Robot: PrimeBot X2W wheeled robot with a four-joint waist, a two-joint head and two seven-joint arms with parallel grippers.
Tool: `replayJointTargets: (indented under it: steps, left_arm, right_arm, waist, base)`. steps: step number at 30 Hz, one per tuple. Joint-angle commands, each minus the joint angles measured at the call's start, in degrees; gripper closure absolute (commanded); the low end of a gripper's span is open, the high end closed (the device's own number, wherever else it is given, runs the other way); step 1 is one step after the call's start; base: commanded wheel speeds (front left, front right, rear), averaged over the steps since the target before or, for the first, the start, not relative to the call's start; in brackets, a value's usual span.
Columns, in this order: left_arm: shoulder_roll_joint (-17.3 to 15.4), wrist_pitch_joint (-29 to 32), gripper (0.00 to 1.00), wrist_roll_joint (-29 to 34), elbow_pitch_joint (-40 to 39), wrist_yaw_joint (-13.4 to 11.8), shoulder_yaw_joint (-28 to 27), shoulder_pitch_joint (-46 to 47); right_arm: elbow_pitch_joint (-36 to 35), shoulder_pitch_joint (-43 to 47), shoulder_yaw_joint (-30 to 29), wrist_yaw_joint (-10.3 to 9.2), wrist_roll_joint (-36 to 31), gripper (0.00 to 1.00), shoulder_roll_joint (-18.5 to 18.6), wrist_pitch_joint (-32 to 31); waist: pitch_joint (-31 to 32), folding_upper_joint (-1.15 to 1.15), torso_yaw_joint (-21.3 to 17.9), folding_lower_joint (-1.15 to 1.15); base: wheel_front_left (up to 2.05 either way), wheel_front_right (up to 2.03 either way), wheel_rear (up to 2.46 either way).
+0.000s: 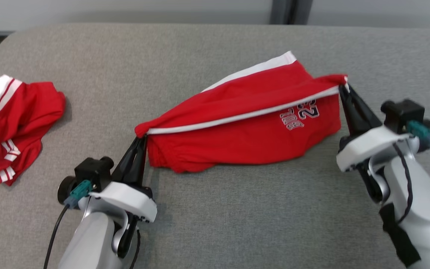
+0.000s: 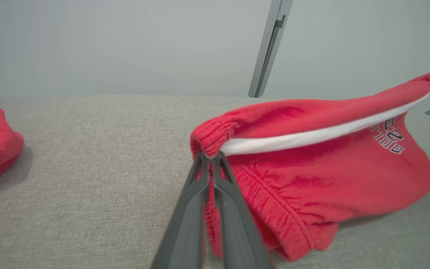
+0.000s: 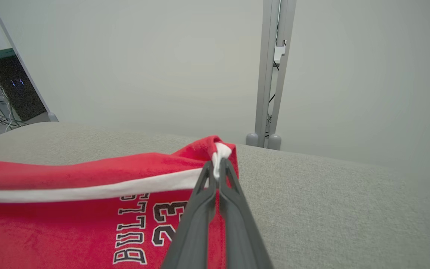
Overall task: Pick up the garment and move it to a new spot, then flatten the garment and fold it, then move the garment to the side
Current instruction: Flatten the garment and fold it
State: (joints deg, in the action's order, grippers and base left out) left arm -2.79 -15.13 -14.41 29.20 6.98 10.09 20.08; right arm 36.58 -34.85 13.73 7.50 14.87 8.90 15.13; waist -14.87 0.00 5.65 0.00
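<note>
The garment point(image 1: 245, 130) is a pair of red shorts with a white side stripe and printed lettering, stretched between my two grippers above the grey padded surface. My left gripper point(image 1: 142, 136) is shut on its ribbed waistband corner point(image 2: 209, 140) at the lower left. My right gripper point(image 1: 342, 88) is shut on the opposite corner, at the hem end of the stripe point(image 3: 220, 153). The fabric point(image 3: 69, 209) hangs down from the taut stripe edge, and its lower part rests on the surface. The far side trails back toward the top of the head view.
A second red and white garment point(image 1: 9, 127) lies crumpled at the far left edge of the grey surface point(image 1: 237, 224). A grey metal post point(image 3: 271, 74) stands behind the surface against the pale wall. Bare surface lies in front of the shorts.
</note>
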Motion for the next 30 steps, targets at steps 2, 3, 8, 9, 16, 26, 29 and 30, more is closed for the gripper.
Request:
replayJointTargets:
  steps: [2, 3, 8, 9, 16, 26, 29, 30]
  left_arm:
    - [-0.27, -0.02, 1.0, -1.2, 0.8, -0.6, 0.99, 3.36]
    - [-0.28, -0.01, 1.0, -1.46, 1.13, -0.78, 1.25, 4.3]
    - [-0.26, -0.01, 1.0, -2.85, 1.79, -1.77, 2.72, 7.8]
    - [-0.28, -0.01, 1.0, -3.17, 1.86, -1.97, 3.11, 8.57]
    - [-0.28, -0.01, 1.0, -5.02, 2.91, -3.17, 6.38, 12.79]
    - [-0.28, -0.01, 0.0, -4.94, 3.17, -4.95, 8.76, 13.12]
    - [-0.27, -0.01, 0.0, -4.31, 2.88, -5.65, 8.21, 11.72]
    - [-0.29, -0.01, 0.0, -4.05, 2.79, -5.91, 7.93, 11.24]
  right_arm:
    - [3.74, -5.23, 0.69, -0.03, -0.88, 1.0, 0.79, 0.01]
    - [5.07, -6.96, 0.83, -0.03, -1.18, 1.0, 0.94, 0.0]
    - [9.43, -13.41, 1.59, -0.03, -2.49, 1.0, 1.56, 0.0]
    - [10.31, -14.69, 1.69, -0.03, -2.68, 1.0, 1.62, 0.01]
    - [16.57, -21.16, 0.53, -0.03, -5.29, 1.0, 1.95, 0.01]
    - [19.09, -23.2, -1.83, -0.02, -7.21, 0.0, 0.15, 0.01]
    - [17.96, -21.9, -2.6, -0.02, -6.52, 0.0, 0.02, 0.0]
    - [17.53, -21.34, -2.69, -0.02, -6.21, 0.0, 0.01, 0.01]
  waist:
    - [-4.18, 0.0, 2.74, 0.0]
    - [-4.88, 0.0, 3.15, 0.0]
    - [-7.6, 0.0, 4.64, 0.0]
    - [-8.16, 0.0, 4.99, 0.0]
    - [-10.66, 0.0, 6.48, 0.0]
    - [-11.28, 0.0, 6.24, 0.0]
    - [-10.69, 0.0, 5.88, 0.0]
    - [-10.38, 0.0, 5.75, 0.0]
  base:
    - [0.0, 0.0, 0.0]
    - [0.0, 0.0, 0.0]
    - [0.0, 0.0, 0.0]
    - [0.0, 0.0, 0.0]
    - [0.0, 0.0, 0.0]
    - [0.0, 0.0, 0.0]
    - [0.0, 0.0, 0.0]
    - [0.0, 0.0, 0.0]
